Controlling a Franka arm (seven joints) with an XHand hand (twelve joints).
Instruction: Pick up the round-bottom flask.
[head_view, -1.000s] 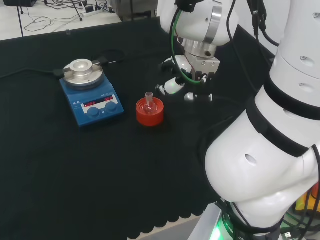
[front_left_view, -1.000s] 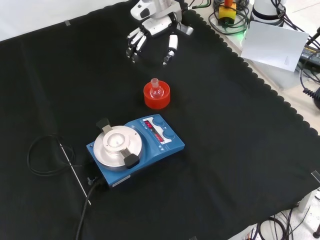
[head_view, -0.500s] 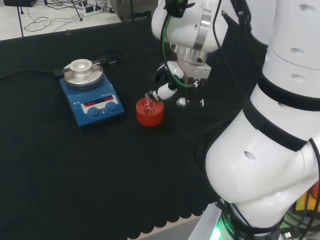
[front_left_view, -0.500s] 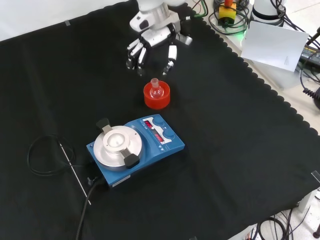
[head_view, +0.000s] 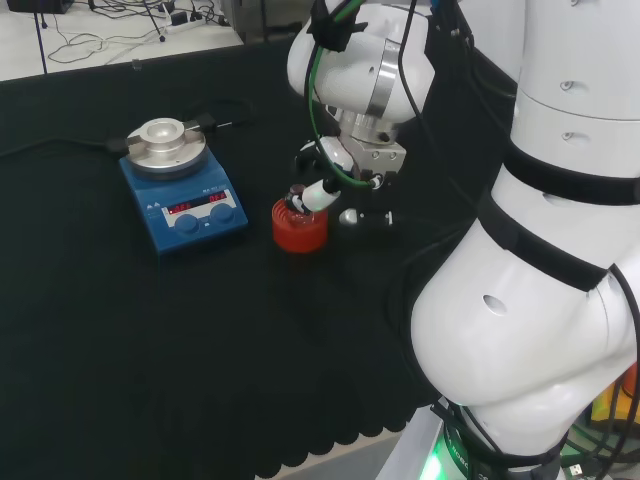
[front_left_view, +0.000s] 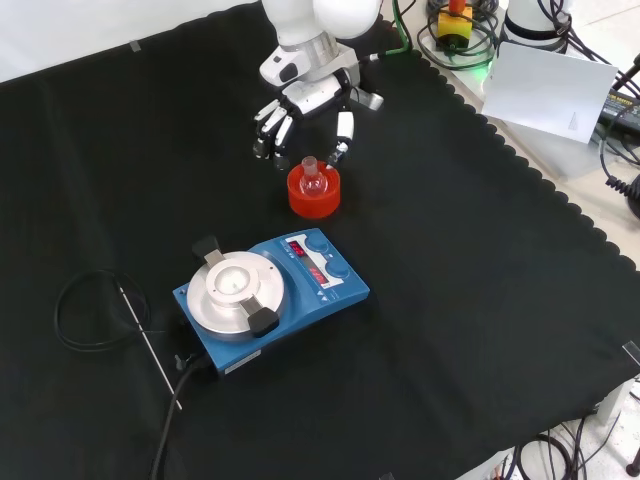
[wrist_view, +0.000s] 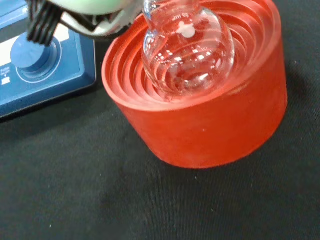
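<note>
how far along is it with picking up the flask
Done: the hand is at the red ribbed stand, fingers open on either side of the round-bottom flask. In hand: nothing; the flask sits upright in the stand in the wrist view. Left: closing on the flask and lifting it out.

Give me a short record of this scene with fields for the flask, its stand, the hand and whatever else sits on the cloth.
flask: small clear round-bottom flask, upright in its stand
stand: red ribbed ring on the black cloth
hand: just behind the flask in the front view, fingers pointing down, not yet closed on it
other: blue hotplate with a round metal top, in front of the stand
</note>
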